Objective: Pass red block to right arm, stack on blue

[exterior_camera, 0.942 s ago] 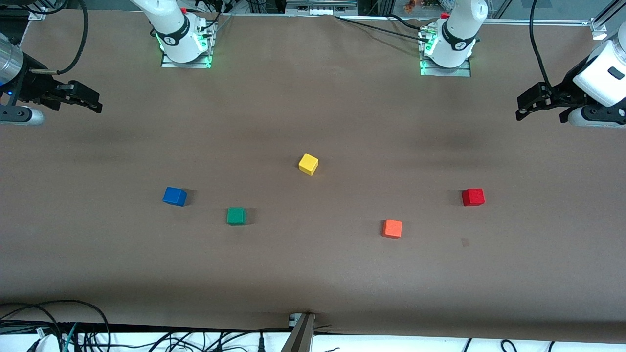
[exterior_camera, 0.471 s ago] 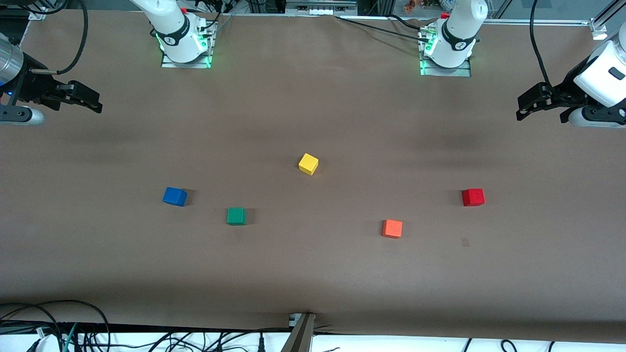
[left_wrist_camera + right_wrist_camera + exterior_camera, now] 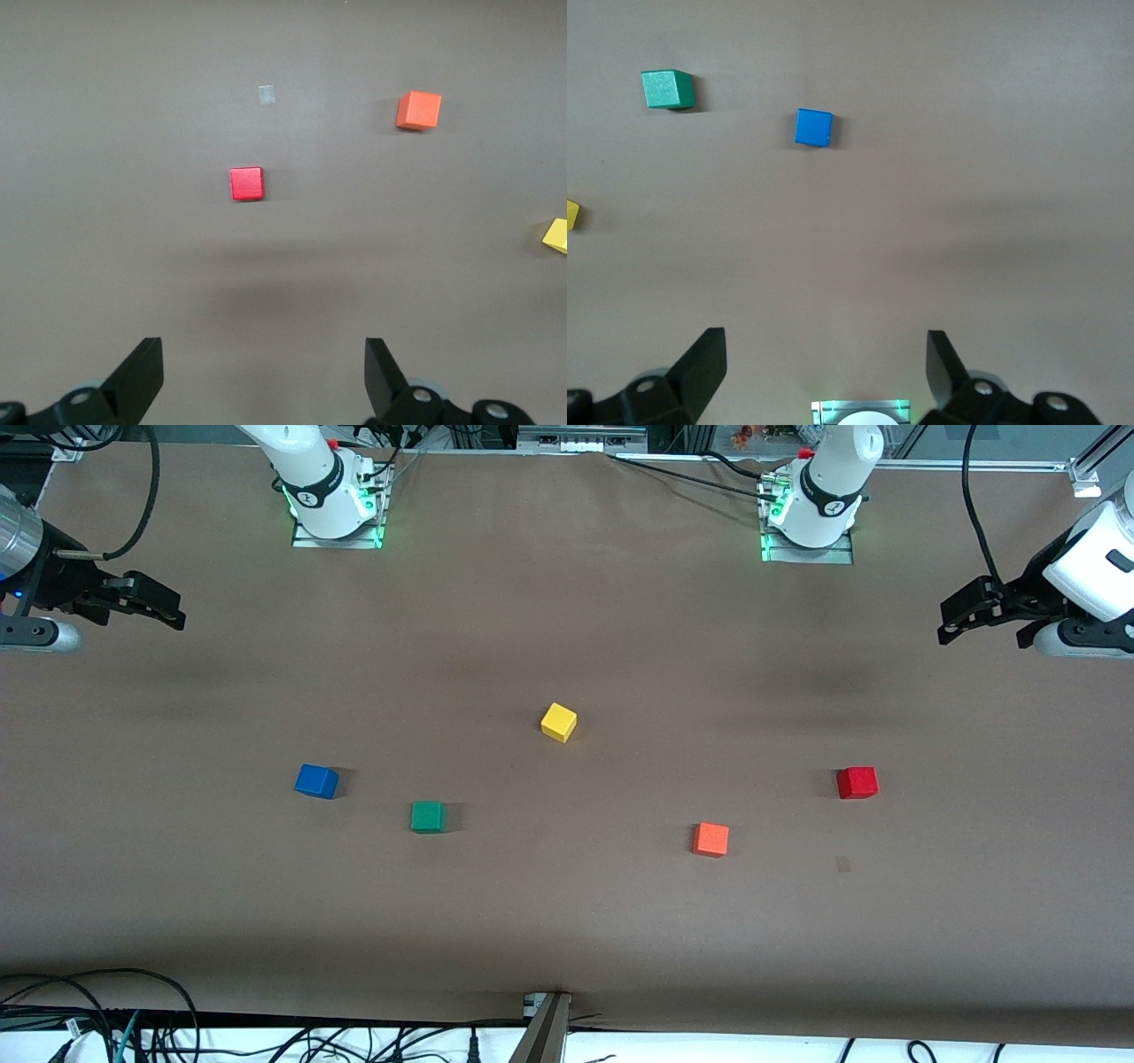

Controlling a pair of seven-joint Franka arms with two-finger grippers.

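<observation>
The red block [image 3: 857, 782] sits on the brown table toward the left arm's end; it also shows in the left wrist view [image 3: 247, 183]. The blue cube [image 3: 316, 781] sits toward the right arm's end and shows in the right wrist view [image 3: 813, 127]. My left gripper [image 3: 950, 623] hangs open and empty high over the table's edge at the left arm's end, well apart from the red block; its fingers [image 3: 142, 376] stand wide. My right gripper [image 3: 168, 615] is open and empty, up over the right arm's end, its fingers [image 3: 704, 363] wide.
A yellow cube [image 3: 558, 722] lies mid-table. A green cube [image 3: 428, 816] lies beside the blue one, an orange cube [image 3: 710, 839] nearer the front camera than the red block. Both arm bases [image 3: 335, 505] [image 3: 808, 514] stand along the table's robot-side edge. Cables hang below the camera-side edge.
The left gripper has shifted very slightly toward its end of the table. The right arm and all cubes have not moved.
</observation>
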